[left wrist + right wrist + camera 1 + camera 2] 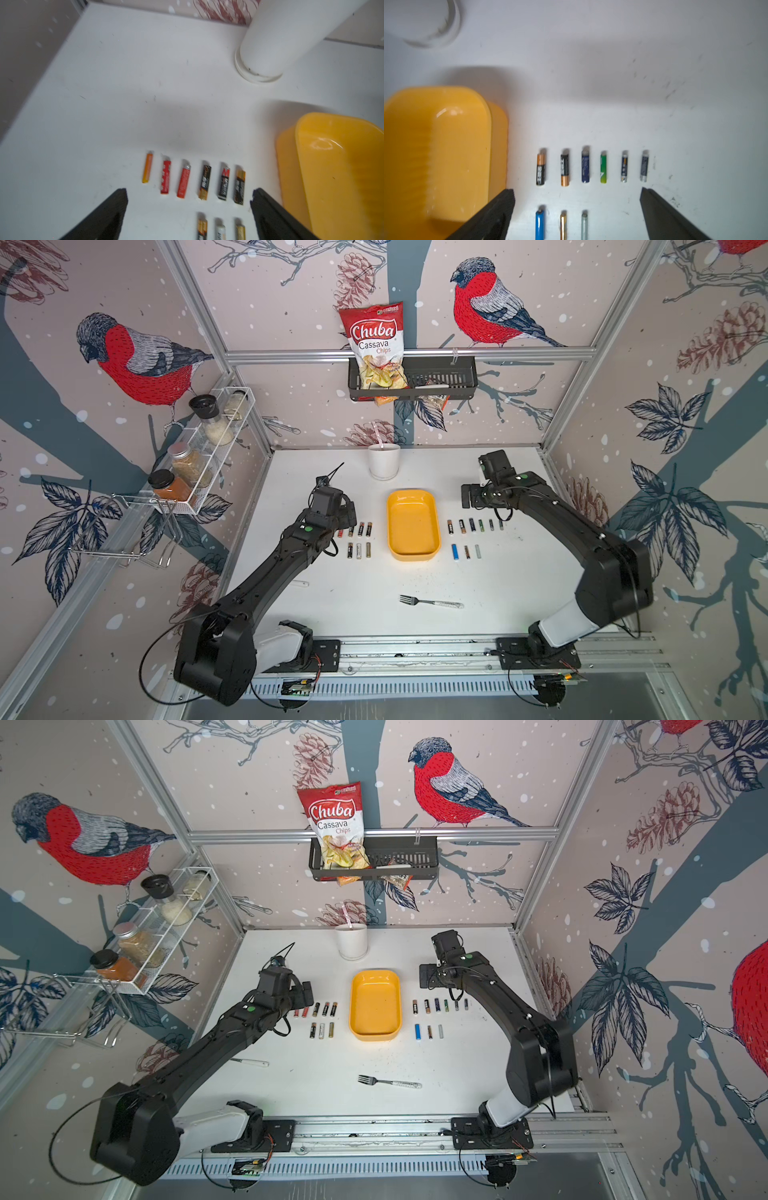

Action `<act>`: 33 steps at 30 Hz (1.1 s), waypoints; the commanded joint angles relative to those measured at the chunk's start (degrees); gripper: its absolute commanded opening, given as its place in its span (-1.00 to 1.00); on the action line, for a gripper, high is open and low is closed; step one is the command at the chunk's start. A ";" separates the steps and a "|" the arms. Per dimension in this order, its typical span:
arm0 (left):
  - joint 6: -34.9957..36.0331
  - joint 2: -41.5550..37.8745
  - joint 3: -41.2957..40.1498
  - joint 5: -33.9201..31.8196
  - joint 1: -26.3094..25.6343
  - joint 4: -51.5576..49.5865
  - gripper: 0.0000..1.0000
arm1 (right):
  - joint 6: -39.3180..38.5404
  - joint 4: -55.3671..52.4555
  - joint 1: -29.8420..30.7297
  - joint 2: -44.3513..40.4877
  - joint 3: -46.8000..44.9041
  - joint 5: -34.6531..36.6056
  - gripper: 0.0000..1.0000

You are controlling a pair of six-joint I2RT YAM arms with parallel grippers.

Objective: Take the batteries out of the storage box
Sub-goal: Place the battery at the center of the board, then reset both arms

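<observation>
The batteries (360,529) are laid in two rows on the white table (415,580) on each side of the yellow box (414,558), which is set at the middle with its bare floor showing. The left gripper (189,194) is held near the left rows, its jaws spread wide and nothing grasped; the right gripper (577,192) is likewise released near the right rows. A white cup (383,460) is stood behind the box and a fork (430,603) is laid in front.

Mock kitchen booth — spice rack (224,454), chip bag (376,344), aluminium frame (291,355).
</observation>
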 commanded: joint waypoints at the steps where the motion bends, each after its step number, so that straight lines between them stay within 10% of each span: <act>1: 6.97 -3.78 -6.47 -18.01 0.98 17.80 0.94 | 3.22 17.72 -0.27 -9.89 -9.47 13.89 1.00; 7: 10.67 -8.51 -23.15 -16.50 8.44 45.32 0.95 | -5.49 63.52 -1.12 -24.64 -41.23 16.77 1.00; 9: 10.79 -7.98 -27.60 -7.52 12.37 52.68 0.95 | -5.21 66.96 -1.71 -24.15 -44.29 21.52 1.00; 19: 19.47 7.52 -33.54 -2.26 13.84 76.26 0.95 | -8.04 79.08 -6.16 -13.15 -50.86 32.22 1.00; 33: 17.95 20.30 -31.33 0.74 15.52 85.08 0.98 | -13.04 114.63 -12.73 -3.01 -63.44 21.73 1.00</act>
